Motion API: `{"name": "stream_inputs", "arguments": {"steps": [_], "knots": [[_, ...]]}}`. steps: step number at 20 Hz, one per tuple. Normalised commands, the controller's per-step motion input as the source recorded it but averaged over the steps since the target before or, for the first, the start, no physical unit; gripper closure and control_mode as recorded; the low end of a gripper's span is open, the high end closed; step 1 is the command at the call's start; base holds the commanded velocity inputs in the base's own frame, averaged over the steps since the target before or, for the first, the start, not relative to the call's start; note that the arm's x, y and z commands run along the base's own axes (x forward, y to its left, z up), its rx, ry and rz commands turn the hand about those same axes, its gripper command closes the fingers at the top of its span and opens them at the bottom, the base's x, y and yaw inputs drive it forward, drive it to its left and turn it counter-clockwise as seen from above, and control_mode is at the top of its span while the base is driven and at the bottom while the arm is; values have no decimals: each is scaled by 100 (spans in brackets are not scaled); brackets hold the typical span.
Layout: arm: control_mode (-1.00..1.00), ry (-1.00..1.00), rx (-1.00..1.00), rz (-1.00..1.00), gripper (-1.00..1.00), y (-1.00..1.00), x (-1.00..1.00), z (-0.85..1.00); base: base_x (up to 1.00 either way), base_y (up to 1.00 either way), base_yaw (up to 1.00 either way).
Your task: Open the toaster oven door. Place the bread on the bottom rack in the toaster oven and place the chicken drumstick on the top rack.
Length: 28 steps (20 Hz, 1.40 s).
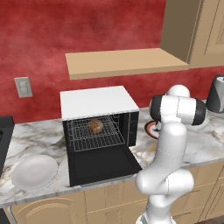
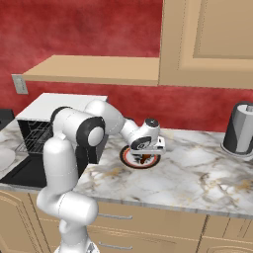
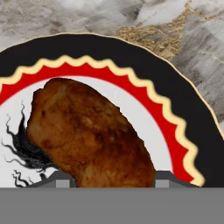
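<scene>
The toaster oven (image 1: 98,103) stands on the counter with its door (image 1: 103,166) folded down flat. The bread (image 1: 95,126), a round brown roll, sits on a wire rack (image 1: 94,139) inside. To the right of the oven, the chicken drumstick (image 3: 87,135) lies on a black, red and white patterned plate (image 3: 144,76). My gripper (image 2: 146,157) points down at that plate (image 2: 129,159). In the hand view its two fingertips (image 3: 61,179) press on either side of the drumstick, which still rests on the plate.
An empty white plate (image 1: 34,171) lies on the counter left of the oven door. A grey paper towel holder (image 2: 239,128) stands at the far right. The black stove's edge (image 1: 4,127) shows at far left. A wooden shelf (image 1: 124,61) hangs above the oven.
</scene>
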Motion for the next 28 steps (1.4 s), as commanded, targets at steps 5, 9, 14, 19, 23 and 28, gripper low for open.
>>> {"name": "stream_inputs", "arguments": {"steps": [5,9,14,19,23,28], "knots": [[-100,0,3,0,100,0,-19,36,0,0,0],[-100,0,8,1,100,0,-34,47,0,0,0],[-100,0,10,0,100,3,-43,44,0,0,0],[-100,0,7,0,100,6,-50,42,0,0,0],[-100,0,0,0,100,14,-52,41,0,0,0],[-100,6,0,1,100,24,-52,38,0,0,0]]}}
